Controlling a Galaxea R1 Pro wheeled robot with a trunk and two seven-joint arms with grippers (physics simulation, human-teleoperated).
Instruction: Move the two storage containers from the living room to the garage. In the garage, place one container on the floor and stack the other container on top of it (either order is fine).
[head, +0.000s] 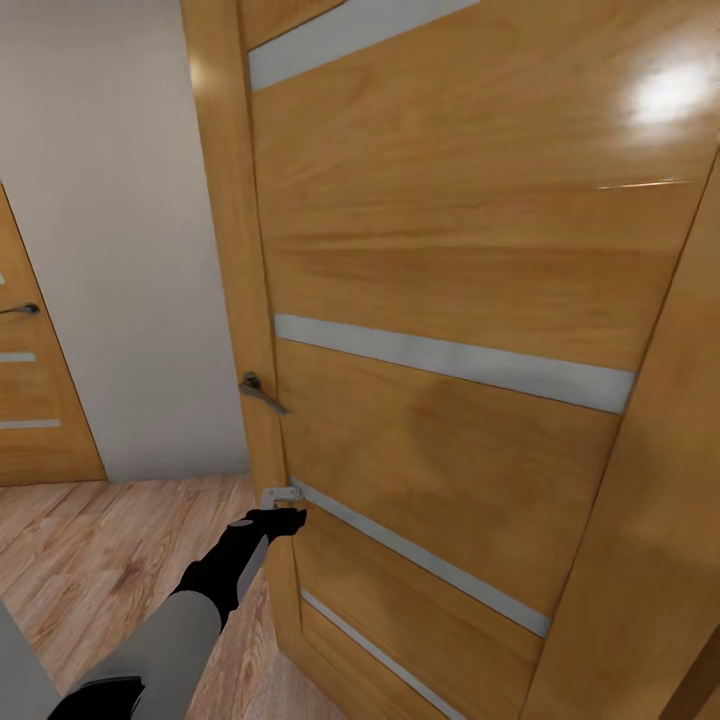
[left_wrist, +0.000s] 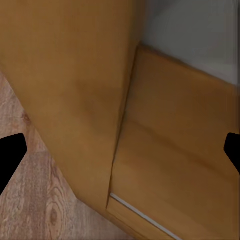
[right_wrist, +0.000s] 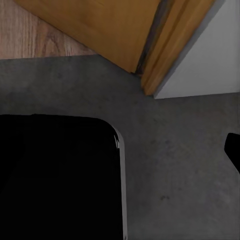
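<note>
Two dark fingertips (left_wrist: 10, 157) sit at opposite edges of my left wrist view, wide apart with nothing between them, so my left gripper (head: 280, 518) is released. In the head view it reaches up to the edge of the wooden door (head: 450, 300), just below the metal handle (head: 262, 391). On the right wrist view I see one fingertip (right_wrist: 233, 150) at the edge, and I cannot tell how those jaws stand. Below that gripper lies grey concrete floor (right_wrist: 175, 165), meeting the plank floor (right_wrist: 35, 35) at the door frame (right_wrist: 172, 45). Another door (head: 30, 400) stands left, past a white wall (head: 120, 250).
</note>
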